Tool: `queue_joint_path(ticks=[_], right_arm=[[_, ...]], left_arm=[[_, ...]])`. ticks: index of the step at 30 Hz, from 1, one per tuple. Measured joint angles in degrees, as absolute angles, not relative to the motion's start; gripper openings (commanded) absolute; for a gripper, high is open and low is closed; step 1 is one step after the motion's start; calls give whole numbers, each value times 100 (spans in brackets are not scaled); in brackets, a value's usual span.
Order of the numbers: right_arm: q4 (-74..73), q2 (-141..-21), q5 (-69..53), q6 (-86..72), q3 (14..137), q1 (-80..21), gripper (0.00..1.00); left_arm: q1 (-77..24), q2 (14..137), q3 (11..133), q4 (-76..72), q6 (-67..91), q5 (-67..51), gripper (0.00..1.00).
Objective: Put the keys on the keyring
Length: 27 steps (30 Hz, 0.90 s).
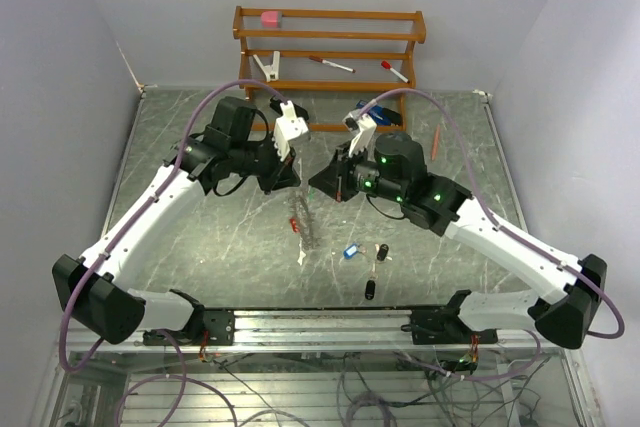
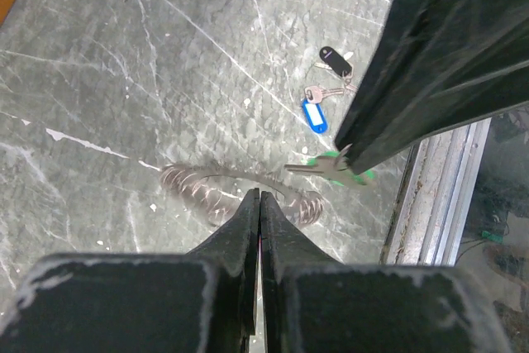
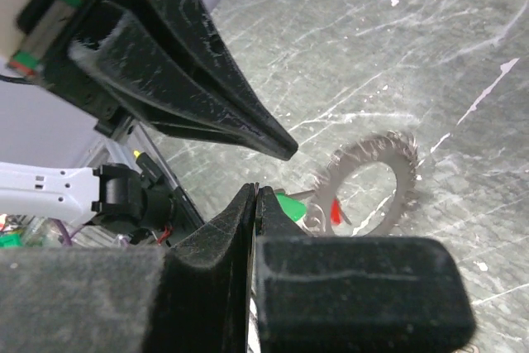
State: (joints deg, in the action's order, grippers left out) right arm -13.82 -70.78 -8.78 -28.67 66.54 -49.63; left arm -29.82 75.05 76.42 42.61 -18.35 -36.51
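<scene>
Fingers of the left tool point(image 2: 259, 200) are pressed together with nothing visible between them. The tip hangs just above the near rim of the ring point(image 2: 198, 190).

Ring is in the air between the two tools, with its red tag point(image 3: 335, 211) attached, and neither tool grips it. I cannot tell whether it is flat or tilted.

Right tool point(image 3: 254, 193) is closed and appears to pinch the green key point(image 2: 318, 166) by its head, blade pointing toward the ring. Further right, the blue key point(image 2: 312, 115) and a black key point(image 2: 335, 58) lie loose, well apart from the ring.

Risks, in my judgement:
- If you push the key at an unbraced ring, the ring skates away.
- The fingertip hold on the plastic head lets the key swivel under load.
- The two tools are close together and will strike each other if you advance either without opening a gap.
</scene>
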Motion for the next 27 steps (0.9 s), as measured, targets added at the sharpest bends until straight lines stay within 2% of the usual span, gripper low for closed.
queue_joint_path(ticks=[8, 14, 21, 27], right_arm=[[-1468, -6751, -847, -2851, 6543, -4954, 0], [-1505, -6657, -781, -2842, 6233, -4797, 0], [-1450, -6818, -913, -2812, 5826, -4473, 0], [-1455, -6840, -1083, -2803, 5452, -4029, 0]], left_arm=[[-2932, 7467, 7507, 4097, -1817, -3693, 7], [-2928, 7516, 6860, 4010, -2292, -3009, 8], [-2915, 7675, 6149, 3959, -3131, -2025, 26], [-2906, 8132, 5870, 3872, -3876, -1754, 32]])
